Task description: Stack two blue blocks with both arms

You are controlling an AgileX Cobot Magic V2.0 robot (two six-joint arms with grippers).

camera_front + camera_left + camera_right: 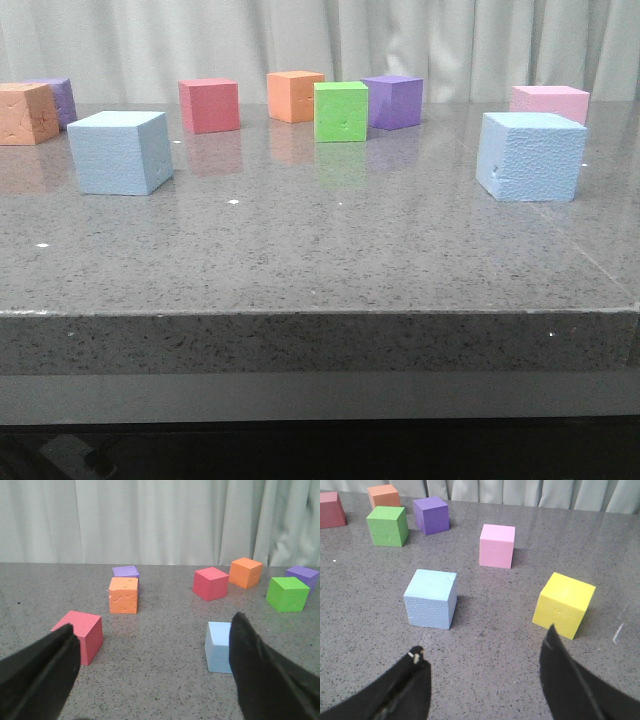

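One blue block (120,152) sits at the table's left, the other blue block (531,156) at the right; they are far apart. Neither gripper shows in the front view. In the left wrist view my left gripper (152,630) is open and empty above the table, and the left blue block (218,646) lies ahead, partly behind one finger (260,670). In the right wrist view my right gripper (482,642) is open and empty, with the right blue block (431,599) a short way ahead of one finger (412,685).
At the back stand a red cube (209,105), orange cube (295,96), green cube (340,111), purple cube (393,101), pink cube (550,101), another orange cube (27,113) and purple cube (60,98). A yellow cube (564,604) and a red cube (80,636) lie near the grippers.
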